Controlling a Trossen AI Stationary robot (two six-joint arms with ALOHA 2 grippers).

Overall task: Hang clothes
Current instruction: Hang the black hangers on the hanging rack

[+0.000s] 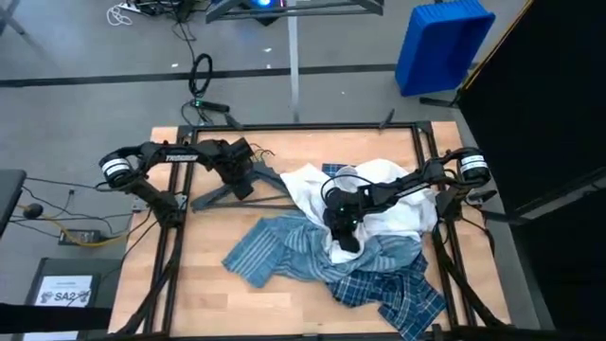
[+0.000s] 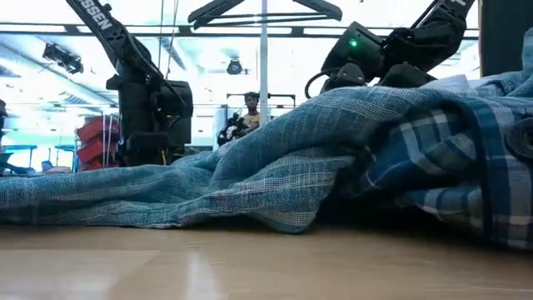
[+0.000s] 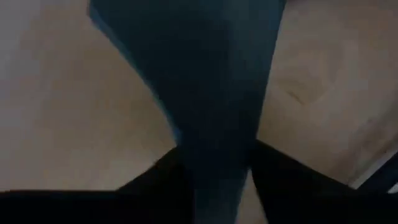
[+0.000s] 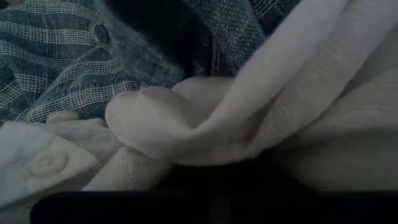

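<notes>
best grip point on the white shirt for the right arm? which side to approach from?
Probably the thick rolled fold of the white shirt, near its button, taken from above. It bulges up clear of the striped shirt, so the jaws could close on one garment only. The right gripper is already down on the pile there.

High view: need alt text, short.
Seen from above, three shirts lie heaped on a wooden table: a white shirt, a striped blue-grey shirt and a blue plaid shirt. The right hand reaches down into the pile, while the left hand is at a dark hanger beside it.
</notes>
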